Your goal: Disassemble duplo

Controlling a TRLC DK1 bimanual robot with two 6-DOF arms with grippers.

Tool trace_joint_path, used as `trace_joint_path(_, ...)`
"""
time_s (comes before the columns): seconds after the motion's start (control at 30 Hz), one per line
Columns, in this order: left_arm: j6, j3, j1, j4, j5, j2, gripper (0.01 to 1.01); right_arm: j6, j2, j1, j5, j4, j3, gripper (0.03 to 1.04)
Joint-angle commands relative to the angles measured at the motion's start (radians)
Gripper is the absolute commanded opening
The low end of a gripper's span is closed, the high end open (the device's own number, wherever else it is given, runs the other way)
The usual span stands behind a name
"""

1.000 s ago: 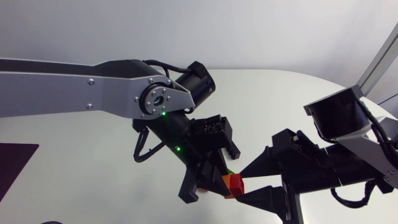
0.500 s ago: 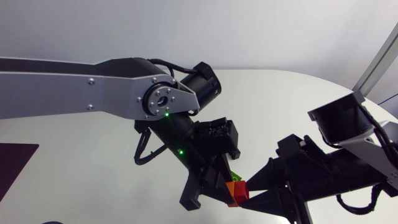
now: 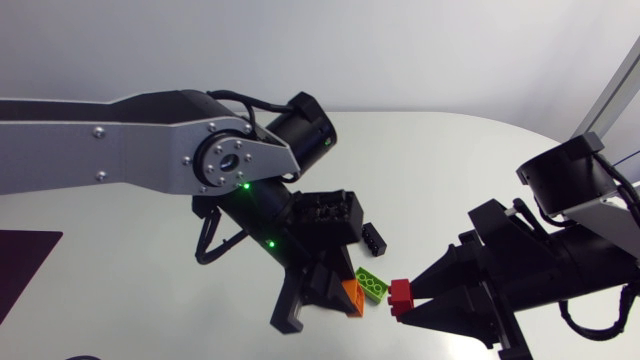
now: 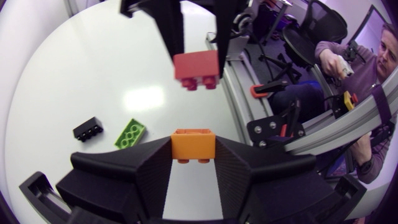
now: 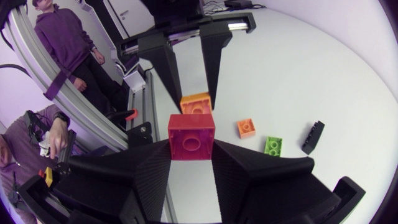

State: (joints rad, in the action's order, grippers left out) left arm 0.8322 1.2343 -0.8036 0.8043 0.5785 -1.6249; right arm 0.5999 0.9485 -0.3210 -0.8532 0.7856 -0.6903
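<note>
Left gripper [image 4: 193,147] clamped on orange duplo brick [image 4: 193,140]; just beside that brick, apart from it, red duplo brick [image 5: 191,133] gripped by the right gripper [image 5: 191,148].

The red brick [image 3: 401,295] and the orange brick [image 3: 352,297] are coming apart, where a second ago they were stacked together. The left gripper [image 4: 193,152] is drawing back with the orange one and the right gripper [image 5: 191,155] with the red — a gap is opening between them.
</note>
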Motion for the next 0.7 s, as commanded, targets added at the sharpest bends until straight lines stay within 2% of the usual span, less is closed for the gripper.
trace_joint_path(0.0, -0.053, -0.050, 0.086, -0.063, -0.045, 0.016, 0.233, 0.008, -0.027, 0.008, 0.049, 0.000, -0.009, 0.28)
trace_joint_path(0.2, -0.191, -0.134, 0.193, -0.235, -0.226, 0.014, 0.248, -0.029, -0.045, 0.011, 0.206, -0.097, 0.028, 0.28)
trace_joint_path(0.33, -0.266, -0.153, 0.238, -0.274, -0.325, -0.058, 0.248, -0.055, -0.013, 0.011, 0.290, -0.163, 0.046, 0.28)
trace_joint_path(0.6, -0.326, -0.199, 0.236, -0.326, -0.427, -0.165, 0.252, -0.084, 0.075, 0.011, 0.450, -0.301, 0.101, 0.29)
trace_joint_path(0.67, -0.335, -0.206, 0.230, -0.333, -0.440, -0.176, 0.310, -0.089, 0.096, 0.013, 0.485, -0.330, 0.112, 0.29)
